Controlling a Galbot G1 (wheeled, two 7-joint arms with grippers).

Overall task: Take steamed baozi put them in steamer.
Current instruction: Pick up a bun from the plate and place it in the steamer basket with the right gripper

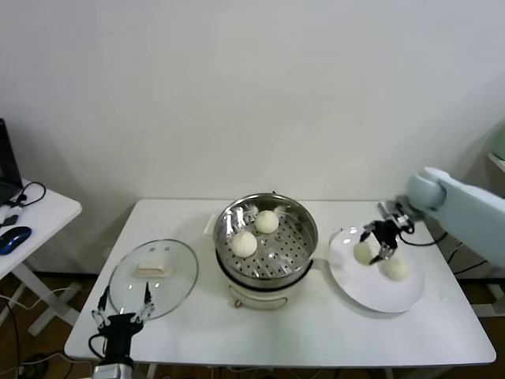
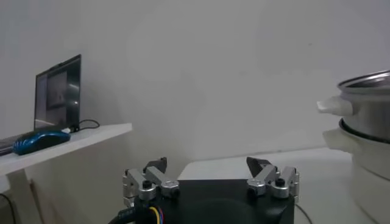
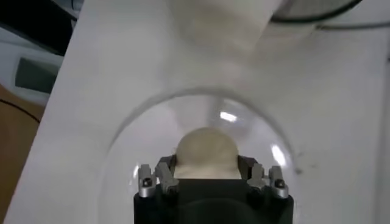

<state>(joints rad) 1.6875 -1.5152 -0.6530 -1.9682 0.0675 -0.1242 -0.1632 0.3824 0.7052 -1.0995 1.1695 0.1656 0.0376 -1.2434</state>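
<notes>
Two buns sit in the steamer; one remains on the plate, and the right gripper holds another above it. The left gripper waits open.

The right arm reaches in from the right side, its pale blue-grey forearm angled down toward the white plate, which sits to the right of the steamer. The right gripper points downward over the plate's left part, its dark fingers closed around a baozi there; in the right wrist view the bun sits squeezed between both fingertips. The left arm is parked low at the table's near left corner, well apart from the steamer. The left gripper points forward, fingers spread apart and holding nothing.
</notes>
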